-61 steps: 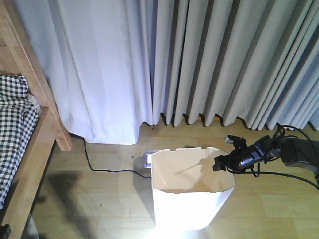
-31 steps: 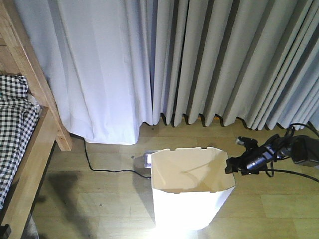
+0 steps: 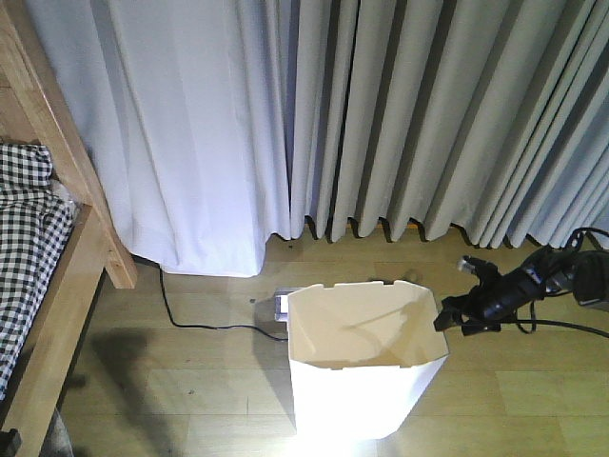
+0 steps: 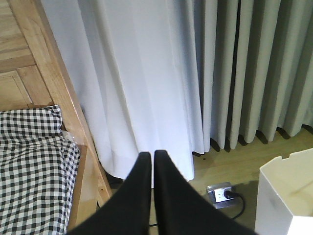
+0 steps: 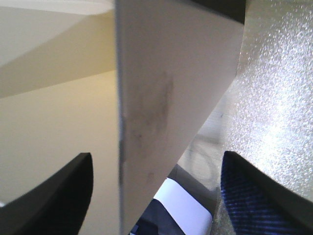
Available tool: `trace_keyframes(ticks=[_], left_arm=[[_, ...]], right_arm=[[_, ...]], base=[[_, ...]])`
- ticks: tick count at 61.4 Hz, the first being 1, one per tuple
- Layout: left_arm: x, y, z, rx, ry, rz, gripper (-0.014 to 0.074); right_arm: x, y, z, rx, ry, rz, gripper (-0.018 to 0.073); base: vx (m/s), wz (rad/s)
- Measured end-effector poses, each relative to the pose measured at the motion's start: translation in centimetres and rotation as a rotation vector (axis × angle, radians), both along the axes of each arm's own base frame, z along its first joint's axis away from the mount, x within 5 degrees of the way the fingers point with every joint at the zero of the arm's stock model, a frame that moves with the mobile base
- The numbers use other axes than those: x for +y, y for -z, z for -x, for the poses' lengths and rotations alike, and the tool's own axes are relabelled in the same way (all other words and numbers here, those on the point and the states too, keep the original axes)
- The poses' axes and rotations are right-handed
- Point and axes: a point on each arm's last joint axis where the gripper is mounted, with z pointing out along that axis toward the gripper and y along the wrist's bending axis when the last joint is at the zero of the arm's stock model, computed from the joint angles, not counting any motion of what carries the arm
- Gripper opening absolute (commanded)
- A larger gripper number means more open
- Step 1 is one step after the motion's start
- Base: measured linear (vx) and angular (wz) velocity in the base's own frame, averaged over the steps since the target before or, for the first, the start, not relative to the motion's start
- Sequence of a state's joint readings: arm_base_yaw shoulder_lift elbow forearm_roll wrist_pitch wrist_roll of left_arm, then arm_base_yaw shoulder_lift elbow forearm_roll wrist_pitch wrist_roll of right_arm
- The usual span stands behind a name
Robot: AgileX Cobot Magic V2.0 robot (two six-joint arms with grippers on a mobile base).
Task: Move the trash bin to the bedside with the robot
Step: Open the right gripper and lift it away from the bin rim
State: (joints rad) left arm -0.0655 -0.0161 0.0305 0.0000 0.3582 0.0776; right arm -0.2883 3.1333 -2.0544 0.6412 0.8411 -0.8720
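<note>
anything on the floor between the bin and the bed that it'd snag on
Mostly bare floor, but a black cord trails across it from the power strip behind the trash bin toward the curtain beside the bed frame. Nothing else visible stands between them.

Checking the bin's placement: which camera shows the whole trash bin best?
The front-facing view: the trash bin shows its full rim and walls. The left wrist view catches only a corner; the right wrist view, only a wall edge close up.

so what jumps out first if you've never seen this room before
The white trash bin stands bright in the floor's middle, before long grey curtains. The right hand sits open at its right rim, wall between the fingers. At left is the wooden bedside with checked bedding.
</note>
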Motion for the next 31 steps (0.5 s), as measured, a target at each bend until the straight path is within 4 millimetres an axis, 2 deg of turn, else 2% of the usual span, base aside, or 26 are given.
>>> trace_keyframes(ticks=[11, 16, 21, 28, 31], left_arm=[[0.0, 0.0, 0.0, 0.000, 0.000, 0.000, -0.0007], [0.0, 0.0, 0.0, 0.000, 0.000, 0.000, -0.0007], [0.0, 0.0, 0.0, 0.000, 0.000, 0.000, -0.0007], [0.0, 0.0, 0.0, 0.000, 0.000, 0.000, -0.0007], [0.0, 0.0, 0.0, 0.000, 0.000, 0.000, -0.0007]], right_arm=[[-0.4, -2.9, -0.2, -0.033, 0.009, 0.053, 0.0523], [-0.5, -4.5, 0.4, -0.050, 0.008, 0.095, 0.0523], [-0.4, -5.9, 1.9, -0.056, 0.013, 0.139, 0.0523], [-0.6, -9.2, 3.3, -0.104, 0.023, 0.223, 0.0523], [-0.7, -11.3, 3.8, -0.135, 0.033, 0.261, 0.0523]], base=[[0.00, 0.00], [0.00, 0.00], [0.00, 0.00], [0.00, 0.00], [0.00, 0.00]])
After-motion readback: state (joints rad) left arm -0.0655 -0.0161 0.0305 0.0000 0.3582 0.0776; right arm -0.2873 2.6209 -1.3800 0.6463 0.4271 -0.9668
